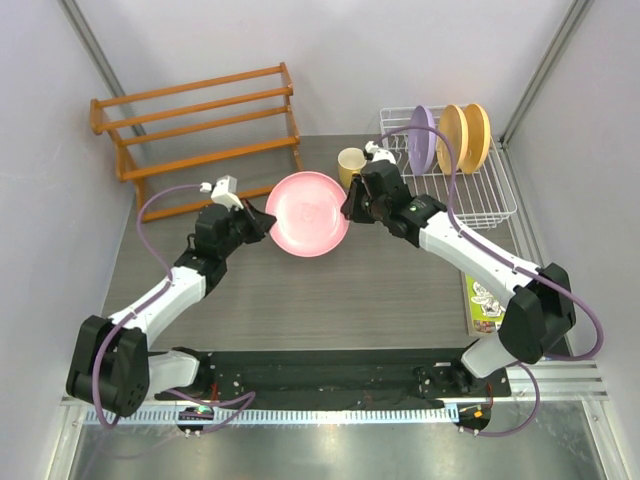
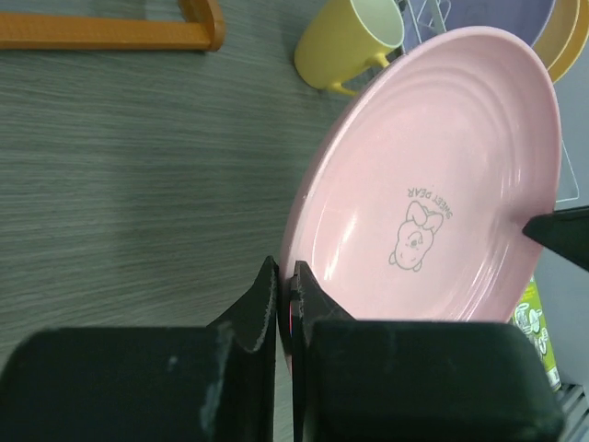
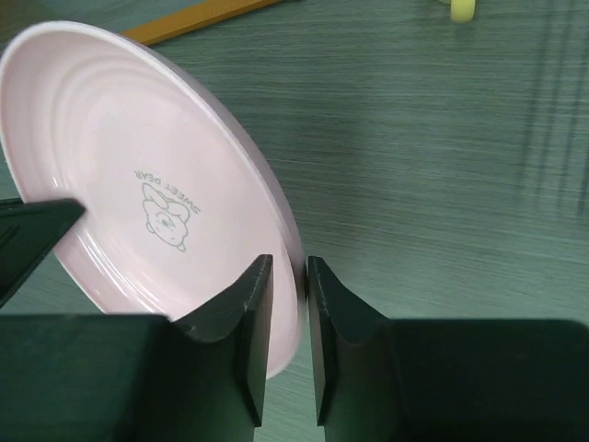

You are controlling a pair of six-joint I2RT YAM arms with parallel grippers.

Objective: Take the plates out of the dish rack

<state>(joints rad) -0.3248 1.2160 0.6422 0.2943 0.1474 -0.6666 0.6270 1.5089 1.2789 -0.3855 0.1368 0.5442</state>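
You see the left (image 2: 283, 299) gripper pinching the pink plate (image 1: 307, 213) at its rim, and the right gripper opening at the opposite rim.

site: we judge a robot test lab | evidence: plain white enclosure walls (image 1: 300, 40), grey table (image 1: 330, 290), two bolted arms on a metal rail (image 1: 560, 385)

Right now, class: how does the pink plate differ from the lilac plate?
The pink plate is out of the dish rack, held over the table between both arms; the lilac plate stands on edge in the rack. Pink faces up; lilac faces sideways. Both are round, shallow and of similar size.
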